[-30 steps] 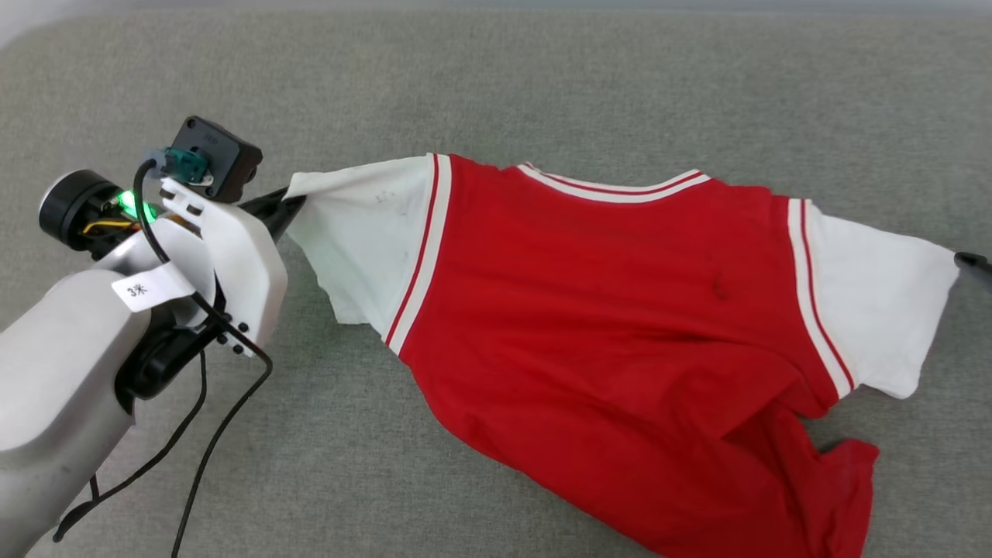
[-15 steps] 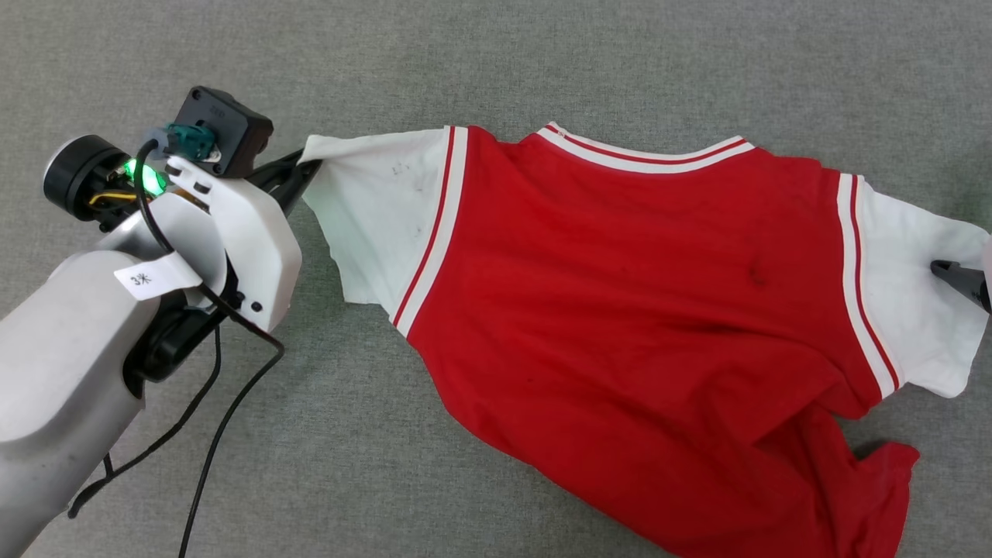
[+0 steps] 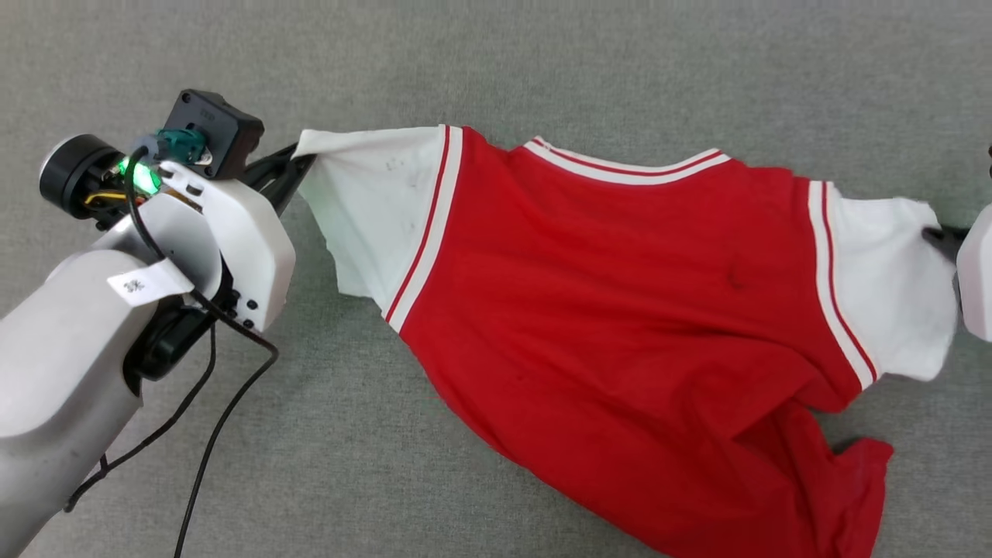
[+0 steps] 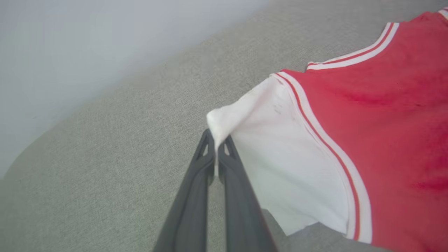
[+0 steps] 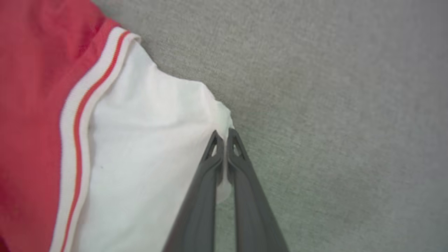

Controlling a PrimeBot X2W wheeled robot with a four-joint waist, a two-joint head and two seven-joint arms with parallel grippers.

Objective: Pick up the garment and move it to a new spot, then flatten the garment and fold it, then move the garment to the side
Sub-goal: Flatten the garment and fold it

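Head view: the bright red short-sleeved T-shirt with white sleeves (image 3: 604, 310) lies spread across the grey woven fabric surface (image 3: 542, 70), collar toward the far edge. Its lower body is rumpled and doubled over at the lower right. The pale left forearm (image 3: 54, 364) enters from the lower left and angles up and to the right, with a black cable (image 3: 225, 411) hanging loose beneath it. The left gripper (image 3: 298, 163) points right, its dark fingers brought together on the outer tip of the white sleeve on the robot's left (image 3: 372, 209). At the right edge, the right gripper (image 3: 938, 235) points left from a white housing that is cut off by the frame. Its tip meets the outer edge of the white sleeve on the robot's right (image 3: 883, 287). The shirt stretches between the two grippers.

Left wrist view: the two fingers run up from the bottom edge and lean slightly right. The jaws are pressed together, with a fold of white sleeve cloth pinched between the tips and bunching above them. The striped seam trim and red body lie to the right, and a pale wall (image 4: 87, 45) stands beyond the surface.

Right wrist view: the fingers are likewise closed, clamping the sleeve's corner. A small flap of white shows between them below the tips. The red body lies to the left.
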